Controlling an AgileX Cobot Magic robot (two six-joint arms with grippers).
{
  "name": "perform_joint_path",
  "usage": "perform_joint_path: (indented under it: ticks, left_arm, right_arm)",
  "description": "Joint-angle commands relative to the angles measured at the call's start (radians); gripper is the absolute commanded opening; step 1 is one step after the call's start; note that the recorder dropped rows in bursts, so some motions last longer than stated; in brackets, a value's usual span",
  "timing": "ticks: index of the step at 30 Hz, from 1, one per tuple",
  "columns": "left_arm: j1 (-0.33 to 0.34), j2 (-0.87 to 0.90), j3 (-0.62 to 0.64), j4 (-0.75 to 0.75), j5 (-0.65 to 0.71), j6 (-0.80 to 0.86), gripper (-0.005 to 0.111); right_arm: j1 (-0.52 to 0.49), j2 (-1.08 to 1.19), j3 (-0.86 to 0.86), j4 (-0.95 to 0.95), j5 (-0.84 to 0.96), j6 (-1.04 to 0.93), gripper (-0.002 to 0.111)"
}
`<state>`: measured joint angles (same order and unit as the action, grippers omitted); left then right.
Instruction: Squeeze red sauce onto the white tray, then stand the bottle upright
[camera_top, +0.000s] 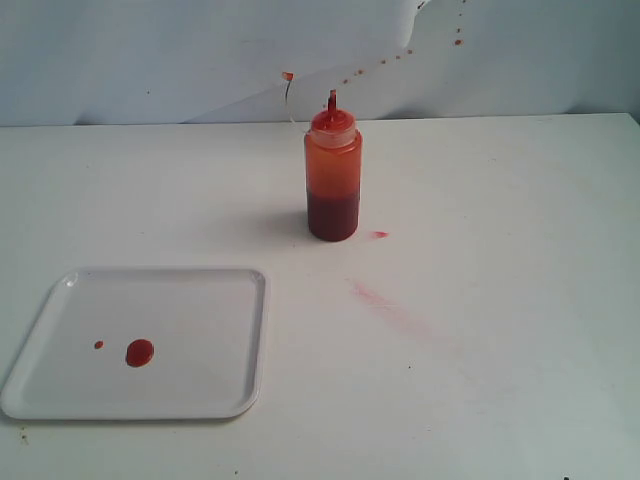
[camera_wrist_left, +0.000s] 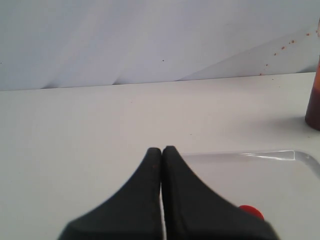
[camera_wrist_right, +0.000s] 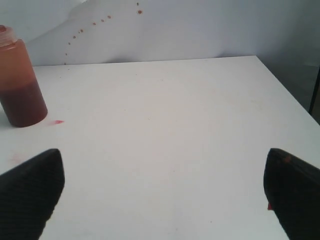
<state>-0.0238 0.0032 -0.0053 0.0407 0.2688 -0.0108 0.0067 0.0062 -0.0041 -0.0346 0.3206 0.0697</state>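
Observation:
The bottle (camera_top: 333, 178) stands upright on the table (camera_top: 500, 200) behind the white tray (camera_top: 200, 300), its red nozzle up and its small cap hanging off to the side. A round blob of red sauce (camera_top: 139, 352) and a tiny drop (camera_top: 98, 345) lie on the tray. Neither gripper shows in the exterior view. In the left wrist view my left gripper (camera_wrist_left: 162, 150) is shut and empty, above the tray's near edge (camera_wrist_left: 280, 156), with the sauce blob (camera_wrist_left: 252, 211) peeking beside one finger and the bottle's base (camera_wrist_left: 314, 110) at the frame edge. My right gripper (camera_wrist_right: 162, 172) is wide open, empty, well away from the bottle (camera_wrist_right: 20, 85).
A small red dash (camera_top: 380, 234) lies by the bottle's base and a faint pinkish smear (camera_top: 375, 297) marks the table in front of it. Red spatter dots (camera_top: 400, 55) speckle the white backdrop. In the right wrist view the table's far corner (camera_wrist_right: 257, 59) is visible.

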Motion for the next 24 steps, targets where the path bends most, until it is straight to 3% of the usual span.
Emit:
perform_joint_path:
  ticks: [1,11,14,17,22,24]
  left_arm:
    - [0.002,-0.003,0.005,0.0,-0.003,-0.011,0.0]
    - [0.002,-0.003,0.005,0.0,-0.003,-0.011,0.0]
    - [0.002,-0.003,0.005,0.0,-0.003,-0.011,0.0]
    - [0.002,-0.003,0.005,0.0,-0.003,-0.011,0.0]
    - [0.002,-0.003,0.005,0.0,-0.003,-0.011,0.0]
    - [0.002,-0.003,0.005,0.0,-0.003,-0.011,0.0]
  right_arm:
    - [-0.007,-0.006,0.004,0.004,-0.011,-0.007,0.105]
    - [-0.007,-0.006,0.004,-0.017,0.009,-0.016,0.105]
    - [-0.007,-0.006,0.004,-0.017,0.02,-0.016,0.099]
    - [-0.007,-0.006,0.004,-0.017,0.02,-0.016,0.079]
    - [-0.007,-0.006,0.004,-0.017,0.02,-0.02,0.027]
    - [-0.007,-0.006,0.004,-0.017,0.02,-0.02,0.012]
